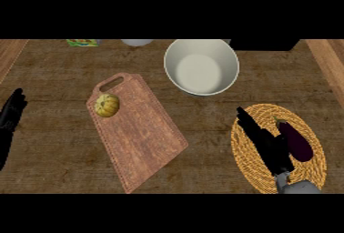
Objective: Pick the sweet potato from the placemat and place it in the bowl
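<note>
the right hand [265, 143] lies over the round woven placemat [252, 166] near the counter's [215, 123] right front edge, fingers [247, 119] straight and open, holding nothing. just beside it on the placemat lies a dark purple vegetable [295, 140], apparently an eggplant. the white bowl [232, 61] stands toward the back edge. the left hand [12, 113] rests open at the left edge. a small squash [107, 105] sits on the cutting board [141, 141].

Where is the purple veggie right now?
In the head view, the purple vegetable lies on the round woven placemat at the lower right, just right of the right hand and below the white bowl.
</note>
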Motion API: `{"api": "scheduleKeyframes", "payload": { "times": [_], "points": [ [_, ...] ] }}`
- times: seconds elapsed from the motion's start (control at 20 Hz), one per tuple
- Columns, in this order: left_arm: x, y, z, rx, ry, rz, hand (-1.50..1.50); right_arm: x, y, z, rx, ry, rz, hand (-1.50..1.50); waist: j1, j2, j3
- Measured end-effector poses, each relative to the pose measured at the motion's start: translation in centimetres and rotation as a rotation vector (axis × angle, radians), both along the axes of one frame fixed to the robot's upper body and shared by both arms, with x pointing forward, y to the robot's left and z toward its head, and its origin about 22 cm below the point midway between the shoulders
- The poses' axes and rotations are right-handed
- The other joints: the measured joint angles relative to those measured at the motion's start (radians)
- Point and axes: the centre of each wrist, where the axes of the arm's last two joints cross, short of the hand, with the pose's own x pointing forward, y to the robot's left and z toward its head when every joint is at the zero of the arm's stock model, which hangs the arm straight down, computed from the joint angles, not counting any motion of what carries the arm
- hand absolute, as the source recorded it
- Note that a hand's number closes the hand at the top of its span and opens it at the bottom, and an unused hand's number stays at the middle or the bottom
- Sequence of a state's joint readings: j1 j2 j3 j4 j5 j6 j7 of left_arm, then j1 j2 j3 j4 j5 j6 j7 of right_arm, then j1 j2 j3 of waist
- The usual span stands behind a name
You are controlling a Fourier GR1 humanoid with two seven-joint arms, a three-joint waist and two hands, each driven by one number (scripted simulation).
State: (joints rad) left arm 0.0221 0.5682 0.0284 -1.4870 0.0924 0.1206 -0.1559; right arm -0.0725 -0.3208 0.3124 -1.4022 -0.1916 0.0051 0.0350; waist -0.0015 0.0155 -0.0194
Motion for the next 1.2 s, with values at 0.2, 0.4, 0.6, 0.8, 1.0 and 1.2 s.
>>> {"api": "scheduleKeyframes", "payload": {
  "times": [0.2,0.4,0.6,0.8,1.0,1.2],
  "points": [
    [0.1,-3.1,-1.9,-0.14,0.058,-0.071,0.0,0.2,-1.9,1.8,-0.244,-0.148,-0.049,1.5,-0.028,-0.018,0.008],
    [0.1,-6.6,-3.5,-0.315,0.119,-0.138,0.0,1.0,-6.9,4.9,-0.611,-0.327,-0.203,-1.5,-0.108,-0.04,-0.003],
    [0.3,-9.8,-4.4,-0.464,0.162,-0.198,0.0,0.0,-7.6,5.6,-0.779,-0.543,-0.377,-1.5,-0.128,-0.042,0.006],
    [1.0,-12.5,-3.8,-0.539,0.185,-0.26,0.0,-3.6,-5.8,3.2,-0.945,-0.626,-0.316,-1.5,-0.099,-0.035,0.011],
    [1.1,-13.7,-3.6,-0.558,0.194,-0.282,0.0,-5.9,-6.0,1.8,-1.167,-0.586,-0.303,-1.5,-0.086,-0.032,0.008],
    [1.4,-14.2,-3.2,-0.559,0.201,-0.297,0.0,-6.8,-5.7,1.4,-1.35,-0.481,-0.354,-1.5,-0.075,-0.031,0.005]
  ]
}}
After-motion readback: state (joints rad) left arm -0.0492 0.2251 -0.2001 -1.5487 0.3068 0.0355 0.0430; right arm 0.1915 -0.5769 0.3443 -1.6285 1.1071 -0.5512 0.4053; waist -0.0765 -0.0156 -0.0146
